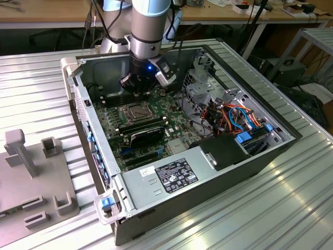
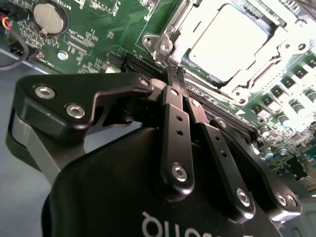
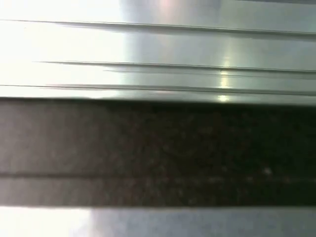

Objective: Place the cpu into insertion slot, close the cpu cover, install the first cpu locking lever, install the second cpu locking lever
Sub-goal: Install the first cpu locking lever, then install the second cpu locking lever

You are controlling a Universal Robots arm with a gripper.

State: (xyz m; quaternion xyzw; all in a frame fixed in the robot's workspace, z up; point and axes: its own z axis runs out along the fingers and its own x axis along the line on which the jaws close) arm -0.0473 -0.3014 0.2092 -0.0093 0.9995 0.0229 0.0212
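Just beyond the closed fingers (image 2: 176, 74) lies the seated cpu (image 2: 228, 42).

No print can be read for certain.

- Exterior view: we note a black label (image 1: 176, 175) with white print on the power supply (image 1: 208, 164), at the near edge of the computer case (image 1: 270, 151). The characters are too small to read. A small white sticker (image 1: 147, 171) just beside it looks blank.
- Second wrist view: white lettering on the black body of the gripper (image 2: 175, 74) is cut off. White markings on the green motherboard (image 2: 98, 29) and the stamp on the coin cell (image 2: 49, 17) are illegible.
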